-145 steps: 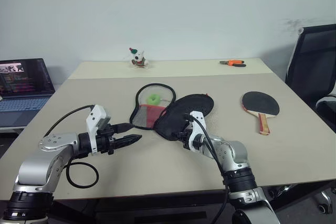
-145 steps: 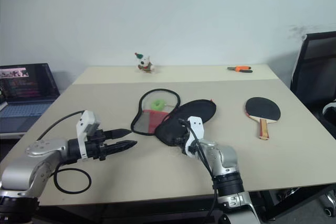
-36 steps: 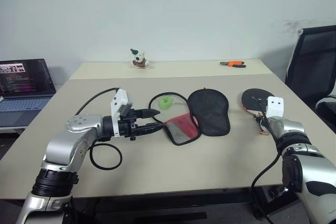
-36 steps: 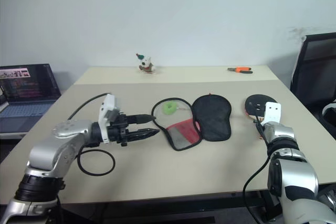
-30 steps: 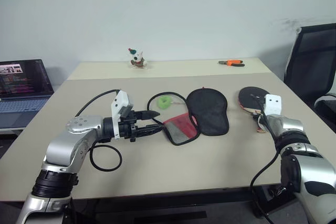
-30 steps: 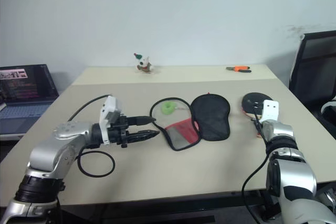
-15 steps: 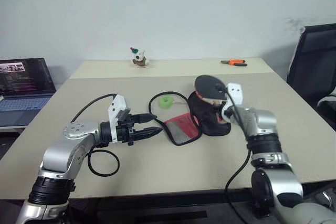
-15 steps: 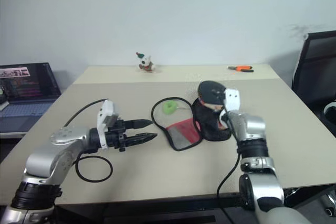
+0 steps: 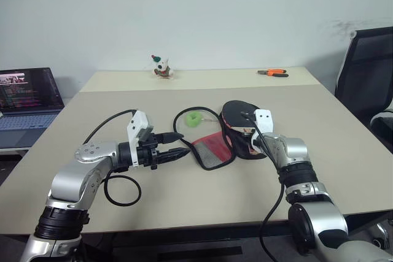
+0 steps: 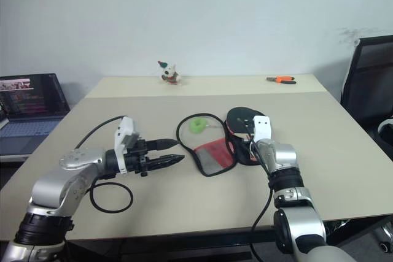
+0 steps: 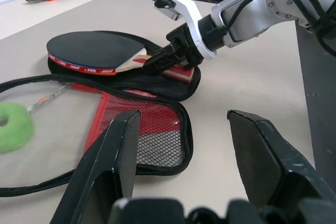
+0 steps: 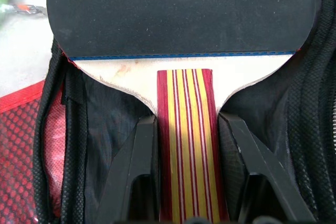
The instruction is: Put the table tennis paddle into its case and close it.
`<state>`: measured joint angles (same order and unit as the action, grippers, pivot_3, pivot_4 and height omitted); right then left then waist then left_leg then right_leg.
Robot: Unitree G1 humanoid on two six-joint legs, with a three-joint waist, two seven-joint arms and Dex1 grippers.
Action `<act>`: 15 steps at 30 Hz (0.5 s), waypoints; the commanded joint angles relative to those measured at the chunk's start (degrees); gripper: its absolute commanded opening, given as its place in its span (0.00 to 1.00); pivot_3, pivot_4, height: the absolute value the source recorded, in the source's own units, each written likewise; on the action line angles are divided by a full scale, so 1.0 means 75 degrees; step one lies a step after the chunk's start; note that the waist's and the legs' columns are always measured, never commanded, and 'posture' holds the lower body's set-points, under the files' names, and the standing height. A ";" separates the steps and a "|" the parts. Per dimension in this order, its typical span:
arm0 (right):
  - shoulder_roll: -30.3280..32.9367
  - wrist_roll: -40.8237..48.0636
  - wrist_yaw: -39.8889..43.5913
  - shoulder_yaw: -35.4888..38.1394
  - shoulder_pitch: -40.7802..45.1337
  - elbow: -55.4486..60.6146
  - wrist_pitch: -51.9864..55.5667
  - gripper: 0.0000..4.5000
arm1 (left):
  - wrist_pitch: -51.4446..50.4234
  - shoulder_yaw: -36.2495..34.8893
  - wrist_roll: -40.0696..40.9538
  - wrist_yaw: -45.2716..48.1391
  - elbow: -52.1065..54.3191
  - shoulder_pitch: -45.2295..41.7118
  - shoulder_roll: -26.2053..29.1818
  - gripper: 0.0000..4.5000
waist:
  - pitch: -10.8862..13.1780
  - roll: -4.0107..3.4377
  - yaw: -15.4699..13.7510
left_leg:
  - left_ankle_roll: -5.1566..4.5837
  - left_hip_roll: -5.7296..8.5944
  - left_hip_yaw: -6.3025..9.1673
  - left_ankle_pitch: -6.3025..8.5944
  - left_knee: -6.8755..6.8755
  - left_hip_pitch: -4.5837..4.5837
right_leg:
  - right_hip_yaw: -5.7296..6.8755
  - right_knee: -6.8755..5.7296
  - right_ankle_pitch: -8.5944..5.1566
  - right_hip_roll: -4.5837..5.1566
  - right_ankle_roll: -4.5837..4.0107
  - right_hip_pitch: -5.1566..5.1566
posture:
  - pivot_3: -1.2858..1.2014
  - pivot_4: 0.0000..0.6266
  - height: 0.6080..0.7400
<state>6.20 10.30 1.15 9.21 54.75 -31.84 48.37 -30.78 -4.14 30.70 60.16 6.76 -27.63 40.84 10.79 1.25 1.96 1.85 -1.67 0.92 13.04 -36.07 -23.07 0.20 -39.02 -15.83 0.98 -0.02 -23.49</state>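
Two hands work over the desk [image 9: 184, 200] in the head view. Right hand [image 9: 250, 141] grips the paddle [image 9: 236, 113] by its handle, the blade just above the open case [image 9: 212, 148]. Left hand [image 9: 178, 146] hovers left of the case, fingers apart and holding nothing. Green ring [image 9: 194, 119] lies inside the case's zipper loop; pliers [image 9: 272, 73] and a toy [image 9: 162, 68] sit far behind the case.

Left wrist view: paddle [image 11: 94, 50] rests over the case's black half [image 11: 173, 85], red mesh flap [image 11: 142, 135] lying flat.

Right wrist view: fingers [image 12: 134, 171] clamp the striped handle [image 12: 188, 145].
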 commanded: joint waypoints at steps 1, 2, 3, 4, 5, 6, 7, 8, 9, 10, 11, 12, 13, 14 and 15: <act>-0.0015 0.0033 -0.0062 0.0047 0.0014 0.0408 -0.0069 0.25 | 0.0070 -0.0091 0.0088 -0.0004 0.0244 -0.0098 0.0010 0.64 | 0.0000 0.0000 -0.0008 | 0.0000 0.0001 0.0001 0.0000 0.0000 0.0000 | 0.0001 0.0000 0.0000 0.0000 0.0000 0.0000 | 0.52 0.24 1.00; -0.0009 0.0010 -0.0089 0.0042 -0.0003 0.0424 -0.0069 0.25 | 0.0072 -0.0084 0.0085 -0.0002 0.0237 -0.0107 0.0004 0.64 | 0.0000 0.0000 -0.0011 | 0.0000 0.0001 0.0001 0.0000 0.0000 0.0000 | 0.0002 0.0000 0.0000 0.0000 0.0000 0.0000 | 0.52 0.24 1.00; 0.0003 -0.0018 -0.0164 0.0063 -0.0028 0.0440 -0.0049 0.25 | 0.0081 -0.0078 0.0078 0.0004 0.0218 -0.0120 0.0002 0.64 | 0.0000 0.0000 -0.0012 | 0.0000 0.0001 0.0001 0.0000 0.0000 0.0000 | 0.0002 0.0000 0.0000 0.0000 0.0000 0.0000 | 0.52 0.24 1.00; 0.0012 -0.0035 -0.0218 0.0076 -0.0044 0.0452 -0.0036 0.25 | 0.0087 -0.0075 0.0073 0.0007 0.0205 -0.0128 0.0001 0.64 | 0.0000 0.0000 -0.0012 | 0.0000 0.0001 0.0001 0.0000 0.0000 0.0000 | 0.0002 0.0000 0.0000 0.0000 0.0000 0.0000 | 0.52 0.24 1.00; 0.0020 -0.0037 -0.0248 0.0088 -0.0059 0.0459 -0.0025 0.25 | 0.0093 -0.0074 0.0068 0.0009 0.0195 -0.0134 -0.0002 0.64 | 0.0000 0.0000 -0.0013 | 0.0000 0.0001 0.0002 0.0000 -0.0001 0.0000 | 0.0002 0.0000 0.0000 0.0000 0.0000 0.0000 | 0.52 0.24 1.00; 0.0023 -0.0046 -0.0285 0.0087 -0.0077 0.0466 -0.0044 0.25 | 0.0102 -0.0074 0.0061 0.0008 0.0179 -0.0142 -0.0006 0.64 | 0.0000 0.0000 -0.0013 | 0.0000 0.0001 0.0002 0.0000 -0.0001 0.0000 | 0.0003 0.0000 0.0000 0.0000 0.0000 0.0000 | 0.52 0.24 1.00; 0.0021 -0.0050 -0.0306 0.0081 -0.0086 0.0469 -0.0064 0.25 | 0.0109 -0.0076 0.0057 0.0010 0.0166 -0.0147 -0.0008 0.64 | 0.0000 0.0000 -0.0014 | 0.0000 0.0001 0.0002 0.0000 -0.0001 0.0000 | 0.0003 0.0000 0.0000 0.0000 0.0000 0.0000 | 0.52 0.24 1.00; 0.0010 -0.0046 -0.0329 0.0084 -0.0097 0.0473 -0.0086 0.25 | 0.0109 -0.0078 0.0057 0.0011 0.0158 -0.0149 -0.0009 0.64 | 0.0000 0.0000 -0.0013 | 0.0000 0.0001 0.0002 0.0000 -0.0001 0.0000 | 0.0002 0.0000 0.0000 0.0000 0.0000 0.0000 | 0.52 0.24 1.00; -0.0027 -0.0020 -0.0376 0.0120 -0.0108 0.0471 -0.0099 0.25 | 0.0114 -0.0077 0.0050 0.0005 0.0150 -0.0152 -0.0015 0.64 | 0.0000 0.0000 -0.0013 | 0.0000 0.0001 0.0001 0.0000 -0.0001 0.0000 | 0.0002 0.0000 0.0000 0.0000 0.0000 0.0000 | 0.52 0.24 1.00; -0.0075 -0.0002 -0.0455 0.0160 -0.0116 0.0474 -0.0122 0.33 | 0.0119 -0.0078 0.0044 0.0000 0.0142 -0.0154 -0.0018 0.64 | 0.0000 0.0000 -0.0014 | 0.0000 0.0001 0.0002 0.0000 0.0000 0.0000 | 0.0003 0.0000 0.0000 0.0000 0.0000 0.0001 | 0.52 0.24 1.00; -0.0114 0.0016 -0.0499 0.0178 -0.0120 0.0475 -0.0133 0.41 | 0.0124 -0.0079 0.0039 -0.0004 0.0138 -0.0156 -0.0019 0.64 | 0.0000 0.0000 -0.0013 | 0.0000 0.0001 0.0002 0.0000 -0.0001 0.0000 | 0.0003 0.0000 0.0000 0.0000 0.0000 0.0001 | 0.52 0.24 1.00; -0.0158 0.0015 -0.0545 0.0178 -0.0132 0.0495 -0.0190 0.46 | 0.0128 -0.0080 0.0031 -0.0012 0.0131 -0.0160 -0.0021 0.64 | 0.0000 0.0000 -0.0013 | 0.0000 0.0001 0.0002 0.0000 -0.0001 0.0000 | 0.0003 0.0000 0.0000 0.0000 0.0000 0.0001 | 0.52 0.24 1.00; -0.0185 0.0006 -0.0569 0.0174 -0.0141 0.0513 -0.0231 0.53 | 0.0130 -0.0080 0.0026 -0.0017 0.0127 -0.0162 -0.0022 0.64 | 0.0000 0.0000 -0.0013 | 0.0000 0.0001 0.0002 0.0000 -0.0001 0.0000 | 0.0003 0.0000 0.0000 0.0000 0.0000 0.0001 | 0.52 0.24 1.00; -0.0216 -0.0011 -0.0589 0.0141 -0.0153 0.0542 -0.0233 0.60 | 0.0137 -0.0083 0.0015 -0.0028 0.0124 -0.0161 -0.0023 0.64 | 0.0000 0.0000 -0.0013 | 0.0000 0.0001 0.0002 0.0000 -0.0001 0.0000 | 0.0003 0.0000 0.0000 0.0000 0.0000 0.0001 | 0.52 0.24 1.00; -0.0240 -0.0015 -0.0598 0.0114 -0.0168 0.0577 -0.0211 0.68 | 0.0143 -0.0086 0.0004 -0.0039 0.0122 -0.0157 -0.0023 0.64 | 0.0000 0.0000 -0.0012 | 0.0000 0.0001 0.0002 0.0000 -0.0001 0.0000 | 0.0003 -0.0001 0.0000 0.0000 0.0000 0.0001 | 0.52 0.24 1.00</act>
<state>4.70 10.21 -2.88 9.94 53.21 -30.02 47.69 -30.72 -4.14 30.54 60.12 6.67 -27.77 40.69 10.79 1.26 1.87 1.85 -1.66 0.94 13.04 -36.07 -23.07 0.22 -39.03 -15.83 0.98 -0.02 -23.48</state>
